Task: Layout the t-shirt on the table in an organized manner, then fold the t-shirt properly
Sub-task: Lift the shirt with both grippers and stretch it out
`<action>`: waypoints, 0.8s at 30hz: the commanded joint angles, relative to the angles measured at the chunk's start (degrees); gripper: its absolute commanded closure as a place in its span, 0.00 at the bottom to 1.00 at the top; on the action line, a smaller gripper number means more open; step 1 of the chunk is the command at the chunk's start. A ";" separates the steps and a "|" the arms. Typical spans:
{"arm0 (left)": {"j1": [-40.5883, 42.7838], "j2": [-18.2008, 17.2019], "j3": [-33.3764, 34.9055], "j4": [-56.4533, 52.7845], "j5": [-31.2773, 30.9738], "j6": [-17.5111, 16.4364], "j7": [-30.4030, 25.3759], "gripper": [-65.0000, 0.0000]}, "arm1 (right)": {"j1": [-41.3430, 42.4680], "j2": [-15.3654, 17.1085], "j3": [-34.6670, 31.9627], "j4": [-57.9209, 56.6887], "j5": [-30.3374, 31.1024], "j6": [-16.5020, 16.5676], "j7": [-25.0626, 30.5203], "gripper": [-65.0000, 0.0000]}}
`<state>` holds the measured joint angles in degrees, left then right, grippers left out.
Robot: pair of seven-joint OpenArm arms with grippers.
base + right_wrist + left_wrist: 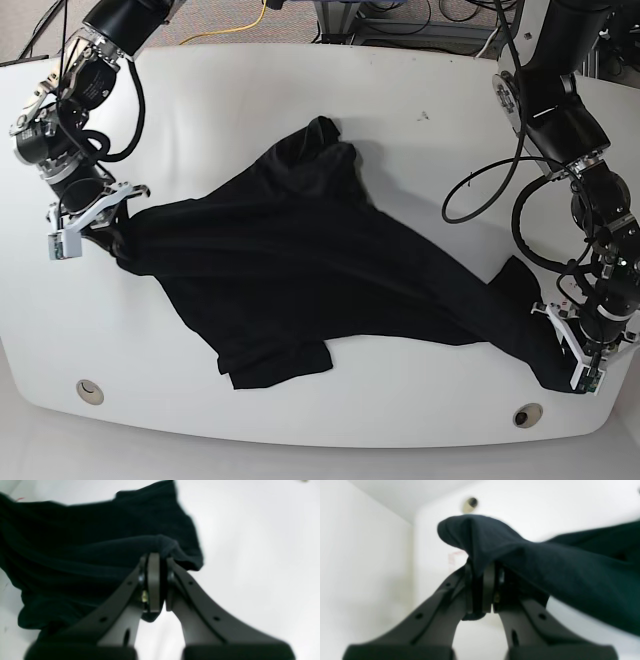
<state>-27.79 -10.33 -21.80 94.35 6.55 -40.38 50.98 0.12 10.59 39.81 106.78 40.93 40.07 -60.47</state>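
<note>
- Looks like a robotics lab: two black arms [85, 100] mounted at the white table's [250, 90] far corners.
- Loose cables [250, 20] trail over carpet beyond the far edge.

Soft matt black cloth for the t-shirt [300, 260], creased and finely ribbed up close at frame centre [545, 562]. Smooth white table [300, 90], faintly sheeny, lightly speckled at upper right. Matt dark grey plastic on the left gripper [482, 565] and right gripper [157, 560]. Metallic-looking grommet [527, 414] at lower right.
</note>
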 commanded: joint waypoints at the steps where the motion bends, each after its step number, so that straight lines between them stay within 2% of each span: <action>1: -2.23 -0.62 1.80 4.86 -0.61 0.38 -1.53 1.00 | 2.65 2.47 0.23 0.95 1.05 -0.07 1.70 1.00; 13: -7.07 -0.71 2.42 7.68 -0.35 0.38 -1.44 1.00 | 8.28 8.27 0.06 -3.62 1.05 -0.07 1.70 1.00; 19: -9.97 -0.71 2.68 7.24 -0.35 0.38 -1.44 1.00 | 13.55 12.40 -0.47 -8.54 1.05 -0.07 1.70 1.00; 24: -14.10 -0.44 2.68 4.07 -0.35 0.38 -1.44 1.00 | 20.50 17.32 -4.34 -13.90 1.05 -0.07 1.70 1.00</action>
<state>-38.09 -10.28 -19.09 99.44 6.39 -40.62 51.05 15.20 24.21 36.77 94.67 40.75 39.94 -60.75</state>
